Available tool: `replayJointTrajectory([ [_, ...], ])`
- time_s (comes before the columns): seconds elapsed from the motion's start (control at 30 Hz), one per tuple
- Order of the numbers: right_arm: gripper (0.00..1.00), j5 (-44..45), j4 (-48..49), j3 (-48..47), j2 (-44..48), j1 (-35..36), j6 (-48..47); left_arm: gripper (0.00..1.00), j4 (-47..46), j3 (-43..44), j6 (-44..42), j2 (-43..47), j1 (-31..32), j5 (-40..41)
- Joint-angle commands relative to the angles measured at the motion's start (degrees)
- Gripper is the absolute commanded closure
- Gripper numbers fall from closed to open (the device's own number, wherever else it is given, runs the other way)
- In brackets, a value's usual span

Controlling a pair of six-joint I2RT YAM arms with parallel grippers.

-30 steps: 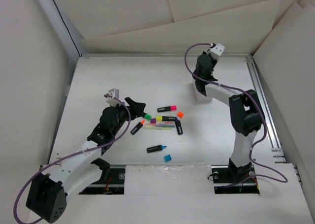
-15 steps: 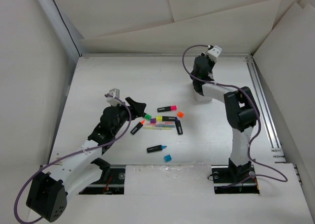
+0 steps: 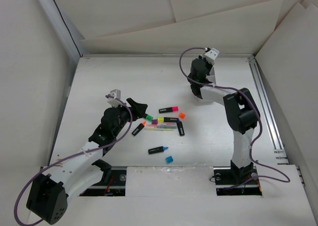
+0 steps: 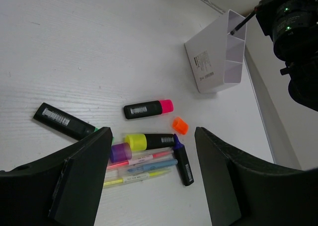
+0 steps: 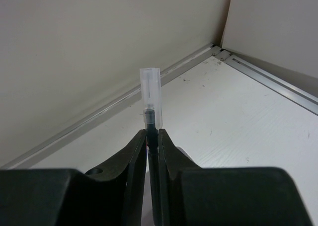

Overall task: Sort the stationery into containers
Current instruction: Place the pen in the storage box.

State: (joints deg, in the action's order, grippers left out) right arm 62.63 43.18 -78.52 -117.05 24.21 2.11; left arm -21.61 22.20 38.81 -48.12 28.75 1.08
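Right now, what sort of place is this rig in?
Probably a lab test booth: a white table walled in by plain boards, two robot arms bolted at its near edge, highlighters scattered near a white box.

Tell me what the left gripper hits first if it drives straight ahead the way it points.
The left gripper would probably meet the yellow-capped highlighter between its open fingers, not the thin pens; depth is unclear, so the table may come first.
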Motion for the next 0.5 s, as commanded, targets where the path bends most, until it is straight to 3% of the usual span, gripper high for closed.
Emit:
replayJointTrajectory([
  [0.0, 0.80, 1.4, 3.2, 0.6, 0.9, 0.4, -0.6, 0.36, -2.1, 0.5, -0.8, 1.2, -0.3, -0.1],
  [0.2, 0.80, 1.4, 3.2, 0.6, 0.9, 0.9, -1.1, 0.36, -2.1, 0.5, -0.8, 2.2, -0.3, -0.1],
  [0.47, 0.62, 1.4, 2.7, 1.7, 2.0, 2.6, -1.1, 0.36, -1.6, 0.5, -0.8, 2.2, -0.3, -0.1],
])
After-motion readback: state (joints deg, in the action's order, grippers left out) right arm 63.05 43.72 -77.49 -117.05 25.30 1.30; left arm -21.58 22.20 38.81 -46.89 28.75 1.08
